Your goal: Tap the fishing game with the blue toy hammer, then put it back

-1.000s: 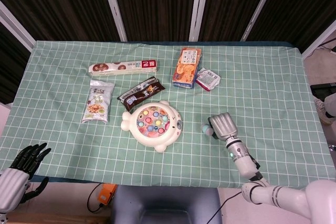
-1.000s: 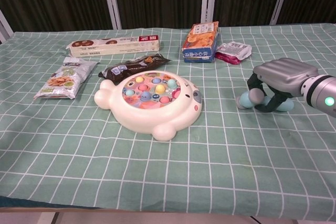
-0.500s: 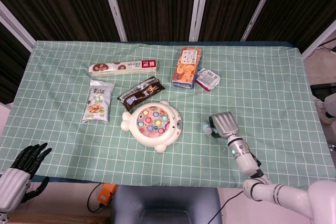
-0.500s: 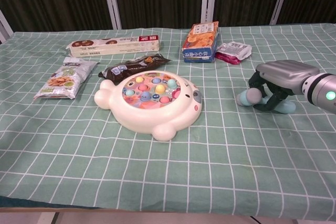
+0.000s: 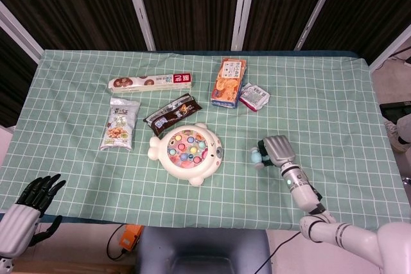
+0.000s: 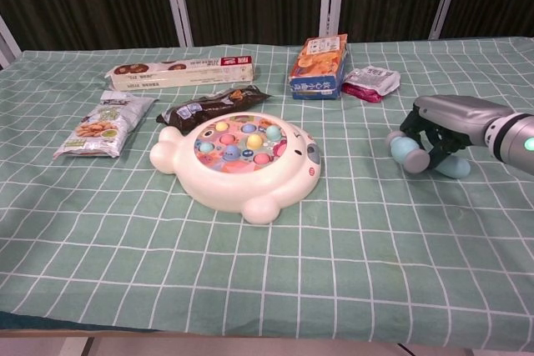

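- Right now the right hand (image 6: 446, 122) has its fingers (image 6: 437, 146) curled down around the blue toy hammer (image 6: 410, 154), which sits to the right of the fishing game (image 6: 242, 162) and well apart from it.
- Whether the hammer is clear of the table or resting on the checked cloth cannot be told from the chest view; its pale blue head shows under the palm, and a second rounded blue end pokes out on the far side of the hand.
- In the head view the same right hand (image 5: 277, 150) covers most of the hammer (image 5: 256, 156), so only a small blue tip shows to its left.
- The left hand (image 5: 29, 206) hangs off the near left corner of the table, fingers spread and holding nothing.
- Risk one: the hold looks shallow, with the fingers wrapped near the head and not along the handle, so a swing could twist the hammer out.
- Risk two: the fishing game is light plastic with round coloured knobs (image 6: 239, 141) in its top; a tap on its rim could tip it.
- Risk three: the dark snack bar (image 6: 213, 105) lies just behind the game, and the orange snack box (image 6: 317, 66) and red packet (image 6: 370, 82) stand beyond the hand, so a wide sweep could brush them.
- Risk four: dragging across the cloth might bunch it and shift the game.
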`<state>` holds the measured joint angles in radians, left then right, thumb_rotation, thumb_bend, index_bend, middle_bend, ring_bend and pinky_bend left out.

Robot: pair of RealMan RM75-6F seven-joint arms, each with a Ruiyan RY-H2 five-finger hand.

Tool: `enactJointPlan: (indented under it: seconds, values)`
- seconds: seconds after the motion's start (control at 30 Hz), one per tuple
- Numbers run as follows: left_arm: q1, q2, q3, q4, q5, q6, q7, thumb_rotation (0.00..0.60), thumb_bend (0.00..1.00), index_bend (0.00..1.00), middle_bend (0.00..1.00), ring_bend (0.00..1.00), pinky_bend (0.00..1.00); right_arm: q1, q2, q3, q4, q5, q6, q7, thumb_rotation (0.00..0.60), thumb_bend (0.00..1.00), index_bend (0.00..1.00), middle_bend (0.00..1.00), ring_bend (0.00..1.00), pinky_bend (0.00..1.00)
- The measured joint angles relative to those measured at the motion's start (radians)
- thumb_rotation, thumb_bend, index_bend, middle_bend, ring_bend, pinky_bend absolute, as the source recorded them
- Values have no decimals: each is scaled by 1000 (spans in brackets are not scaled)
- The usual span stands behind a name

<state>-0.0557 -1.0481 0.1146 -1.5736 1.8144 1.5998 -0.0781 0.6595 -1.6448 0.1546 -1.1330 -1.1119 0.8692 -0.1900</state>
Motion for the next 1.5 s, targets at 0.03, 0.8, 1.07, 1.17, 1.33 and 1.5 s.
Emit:
enactJointPlan:
  seconds: [0.03, 0.8, 1.07, 1.17, 1.33, 1.5]
  values:
    - [0, 0, 0, 0, 0, 0, 0, 600, 387, 0, 14, 20, 93, -1, 0, 1, 4, -4, -1, 5, 600, 469, 952, 763, 788, 905]
    - [3, 0, 1, -2, 1, 6, 4, 600, 388, 0, 14, 20, 93, 2, 23, 8, -10, -21, -43, 53, 600, 433, 796, 663, 699, 815]
    - [5, 0, 1, -1, 0, 8, 5, 600, 388, 0, 14, 20, 92, 1, 28, 7, -13, -31, -46, 70, 600, 422, 747, 626, 683, 793]
    - [4, -1, 1, -2, -1, 6, 6, 600, 388, 0, 14, 20, 93, 0, 32, 8, -15, -36, -43, 78, 600, 420, 739, 622, 682, 792]
    - [5, -1, 1, -2, 0, 9, 5, 600, 388, 0, 14, 20, 92, -5, 38, 9, -15, -42, -39, 94, 600, 418, 733, 619, 678, 789]
    - [5, -1, 1, -2, 0, 8, 7, 600, 387, 0, 14, 20, 93, -4, 36, 3, -9, -51, -44, 100, 600, 418, 733, 619, 678, 789]
